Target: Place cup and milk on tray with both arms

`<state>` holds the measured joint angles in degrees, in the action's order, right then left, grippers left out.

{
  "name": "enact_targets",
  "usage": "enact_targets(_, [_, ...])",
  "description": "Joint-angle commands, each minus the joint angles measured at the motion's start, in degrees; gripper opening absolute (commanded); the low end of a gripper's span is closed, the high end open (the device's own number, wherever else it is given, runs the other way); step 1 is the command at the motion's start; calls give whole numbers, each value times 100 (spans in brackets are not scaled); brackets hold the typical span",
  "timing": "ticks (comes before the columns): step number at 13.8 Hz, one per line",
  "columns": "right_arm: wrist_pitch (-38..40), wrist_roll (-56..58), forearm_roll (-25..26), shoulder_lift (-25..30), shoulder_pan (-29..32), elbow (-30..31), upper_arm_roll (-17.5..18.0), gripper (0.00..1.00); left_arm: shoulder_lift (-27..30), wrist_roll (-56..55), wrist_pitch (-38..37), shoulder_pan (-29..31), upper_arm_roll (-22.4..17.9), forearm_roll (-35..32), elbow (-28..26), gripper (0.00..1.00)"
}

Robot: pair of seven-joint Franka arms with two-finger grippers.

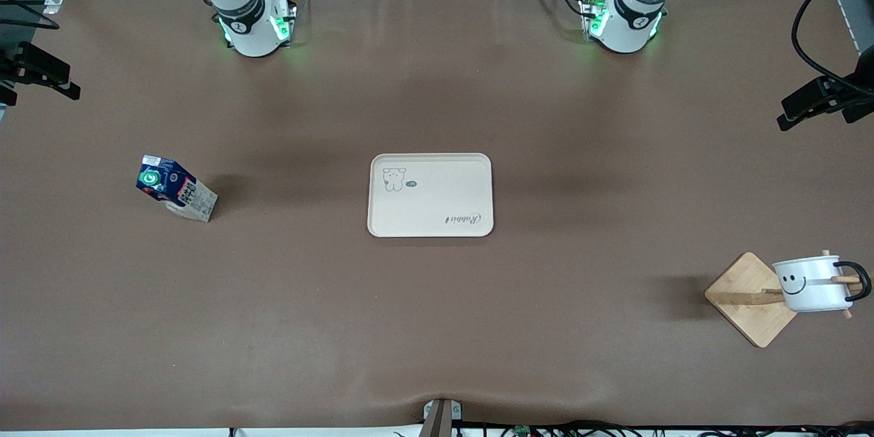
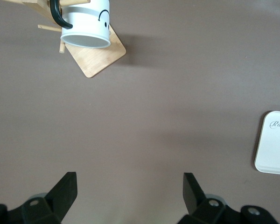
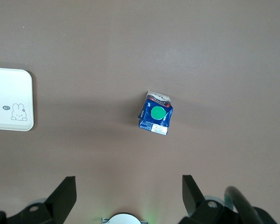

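The desk (image 1: 437, 328) carries three task items, well apart. The tray (image 1: 430, 195) lies bare at the centre, open room on every edge. The cup (image 1: 812, 283) hangs by its handle on a wooden stand (image 1: 748, 300) toward the left arm's end, apparently on a peg. The milk (image 1: 176, 188) stands toward the right arm's end (green cap up). The left pincer (image 2: 129, 196) and right pincer (image 3: 129, 198) hang spread, high over bare desk.

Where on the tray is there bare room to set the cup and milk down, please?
The whole tray is bare. Open table borders it toward the milk and toward the cup, which hangs on the wooden stand, the only crowded spot.
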<state>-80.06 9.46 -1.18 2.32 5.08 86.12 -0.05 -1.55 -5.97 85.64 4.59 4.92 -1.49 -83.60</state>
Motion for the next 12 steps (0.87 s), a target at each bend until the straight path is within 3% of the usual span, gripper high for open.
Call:
enact_targets(1, [43,-41,48,-91,81,-148,66,100,49,60,6,7,18,-71,19,100])
enact_targets(6, [17,-41,57,-100,98,-148,66,100,-38,113,14,25,9,-97,-77,100])
enact_targets(12, [-36,-41,48,-118,151,-148,66,100,-4,-35,1304,227,0,-97,-911,100])
